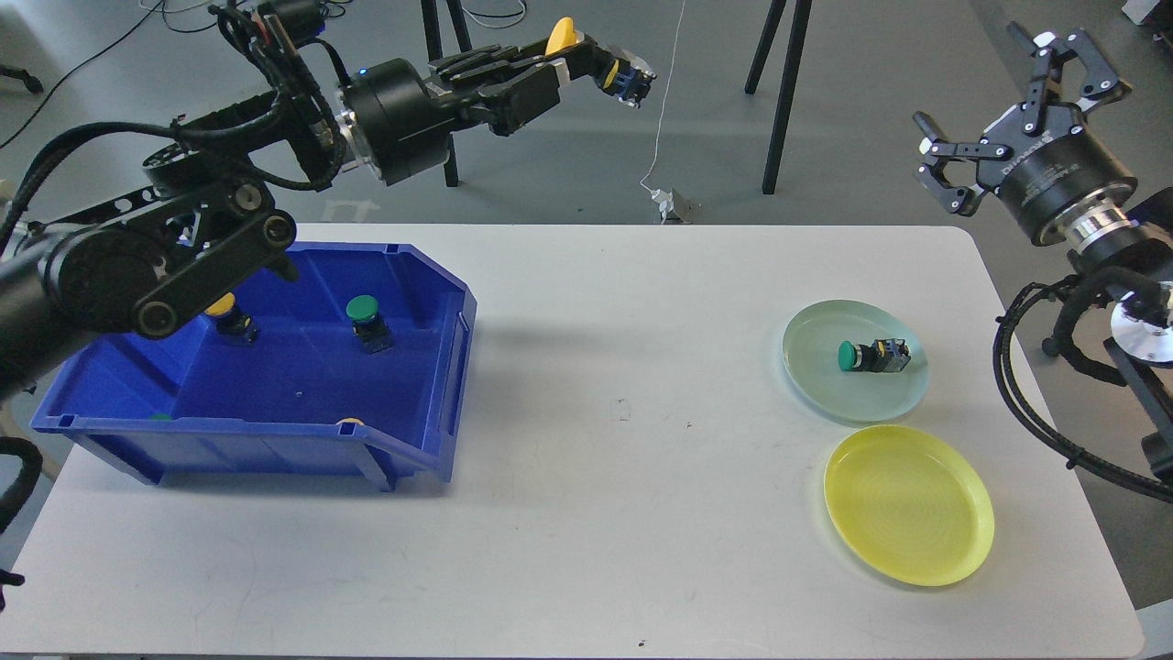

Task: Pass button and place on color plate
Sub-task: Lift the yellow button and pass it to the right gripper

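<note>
Yellow button gripped in left hand, right hand wide, yellow plate near table edge

Robotics lab, white table, grey floor, tripod legs, loose cables

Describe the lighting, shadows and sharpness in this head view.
Head view: even, soft overhead light; the blue bin throws a faint shadow rightward onto the table, the yellow plate only a thin one at its near rim. No strong glare. Sharp throughout; the left gripper holding a yellow button is slightly soft.
</note>
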Robot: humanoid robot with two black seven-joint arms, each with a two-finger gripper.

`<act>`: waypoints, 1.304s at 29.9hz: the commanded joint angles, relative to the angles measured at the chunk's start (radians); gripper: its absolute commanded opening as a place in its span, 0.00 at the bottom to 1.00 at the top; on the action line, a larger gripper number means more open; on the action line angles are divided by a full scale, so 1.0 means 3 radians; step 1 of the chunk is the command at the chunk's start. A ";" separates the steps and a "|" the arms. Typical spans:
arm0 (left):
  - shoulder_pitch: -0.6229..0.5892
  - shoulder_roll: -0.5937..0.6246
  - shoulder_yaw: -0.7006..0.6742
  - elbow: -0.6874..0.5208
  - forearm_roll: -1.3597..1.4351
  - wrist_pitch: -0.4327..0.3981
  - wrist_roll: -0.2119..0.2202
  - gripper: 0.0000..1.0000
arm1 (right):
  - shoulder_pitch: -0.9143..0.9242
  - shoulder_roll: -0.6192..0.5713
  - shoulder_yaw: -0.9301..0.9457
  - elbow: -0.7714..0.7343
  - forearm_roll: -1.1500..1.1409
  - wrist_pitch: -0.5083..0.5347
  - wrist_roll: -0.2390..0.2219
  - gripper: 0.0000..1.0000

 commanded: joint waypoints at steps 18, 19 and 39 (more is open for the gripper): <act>0.0219 -0.0433 0.0033 0.0268 0.0004 0.0224 0.0000 0.28 | 0.0301 0.0691 -0.0724 0.0310 -0.0252 -0.0024 -0.0002 0.88; 0.0219 -0.0433 0.0033 0.0268 0.0009 0.0224 0.0000 0.28 | 0.0317 0.0696 -0.0725 0.0305 -0.0252 -0.0024 -0.0002 0.87; 0.0214 -0.0428 0.0043 0.0263 0.0024 0.0219 0.0000 0.28 | 0.0445 0.0824 -0.0858 0.0198 -0.0400 -0.0024 -0.0145 0.32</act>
